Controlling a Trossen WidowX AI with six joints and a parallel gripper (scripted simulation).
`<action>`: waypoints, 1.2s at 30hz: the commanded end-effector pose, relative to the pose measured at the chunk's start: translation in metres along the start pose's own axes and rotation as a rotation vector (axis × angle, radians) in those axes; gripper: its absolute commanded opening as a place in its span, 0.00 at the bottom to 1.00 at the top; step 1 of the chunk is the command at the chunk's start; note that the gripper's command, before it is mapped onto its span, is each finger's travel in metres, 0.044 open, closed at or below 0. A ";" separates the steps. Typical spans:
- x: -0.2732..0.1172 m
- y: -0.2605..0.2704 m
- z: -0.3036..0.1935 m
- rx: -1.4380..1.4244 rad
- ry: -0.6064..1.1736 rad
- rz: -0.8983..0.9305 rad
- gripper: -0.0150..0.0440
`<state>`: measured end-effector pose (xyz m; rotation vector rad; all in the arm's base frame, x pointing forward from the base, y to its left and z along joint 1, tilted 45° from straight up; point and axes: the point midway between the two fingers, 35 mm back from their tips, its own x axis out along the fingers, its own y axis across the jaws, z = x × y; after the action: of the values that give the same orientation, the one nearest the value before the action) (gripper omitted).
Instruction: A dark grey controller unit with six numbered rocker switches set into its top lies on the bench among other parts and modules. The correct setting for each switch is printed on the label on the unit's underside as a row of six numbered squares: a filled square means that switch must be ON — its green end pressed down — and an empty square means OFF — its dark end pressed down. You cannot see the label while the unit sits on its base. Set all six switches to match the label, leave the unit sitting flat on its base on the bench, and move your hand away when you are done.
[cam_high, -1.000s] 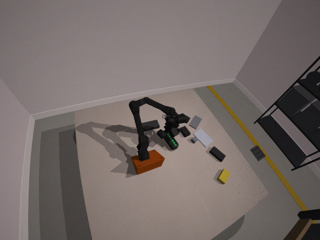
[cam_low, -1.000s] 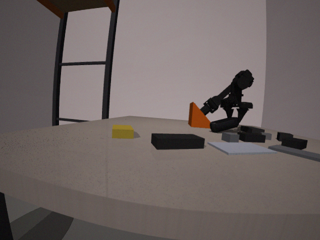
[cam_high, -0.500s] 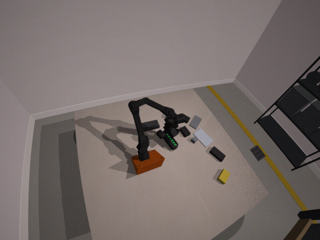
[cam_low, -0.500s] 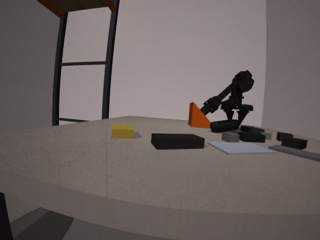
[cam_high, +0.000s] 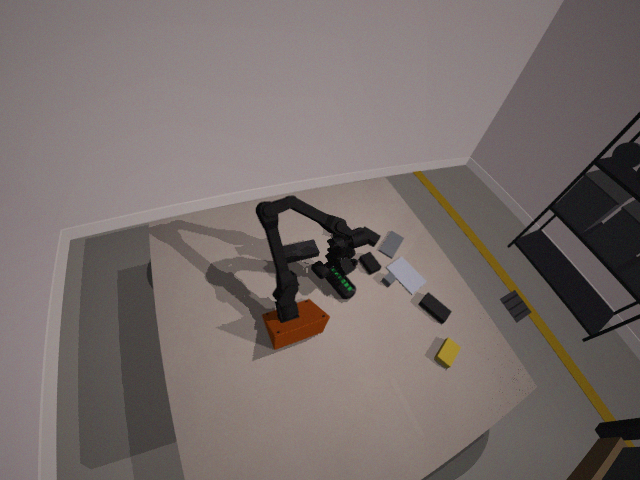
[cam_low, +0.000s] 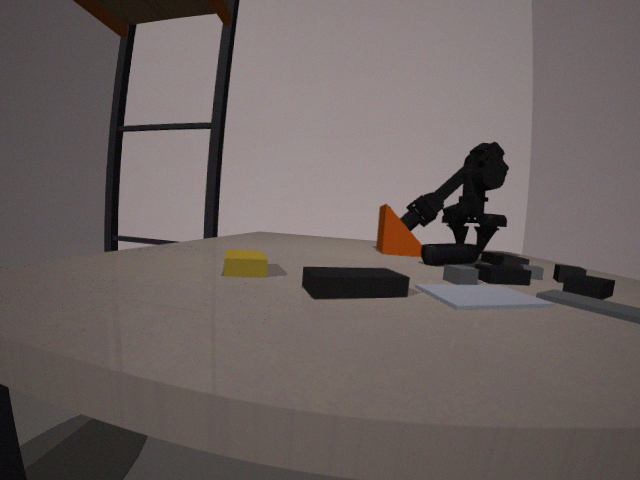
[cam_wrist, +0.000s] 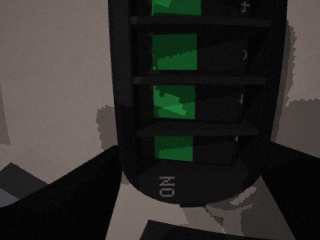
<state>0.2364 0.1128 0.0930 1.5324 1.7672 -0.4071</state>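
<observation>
The dark grey controller unit (cam_high: 347, 292) (cam_low: 445, 254) (cam_wrist: 195, 187) lies about flat on the bench, switches up. In the wrist view its ON mark is at the near end, and several rockers show green halves on the left. Which ends are pressed down is hard to tell. The label underneath is hidden. My gripper (cam_high: 334, 267) (cam_low: 471, 244) (cam_wrist: 189, 150) points down with one finger against each side of the unit's near end, shut on it. The far end of the unit is outside the wrist view.
Beside the unit are a dark block (cam_high: 370, 262), a small grey block (cam_high: 388, 279) (cam_low: 460, 274), a white plate (cam_high: 405, 274) (cam_low: 480, 297) and a grey plate (cam_high: 391, 244). Farther off are a black block (cam_high: 435, 307) (cam_low: 356, 284) and a yellow block (cam_high: 447, 352) (cam_low: 245, 266). An orange wedge (cam_high: 299, 330) (cam_low: 395, 237) supports the arm.
</observation>
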 end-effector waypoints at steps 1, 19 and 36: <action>0.003 -0.002 0.002 0.013 -0.007 -0.003 0.83; 0.007 -0.001 -0.001 0.000 0.001 0.000 0.96; -0.033 -0.001 0.058 0.000 -0.004 -0.001 1.00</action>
<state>0.2499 0.0785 0.0827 1.5265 1.7604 -0.4063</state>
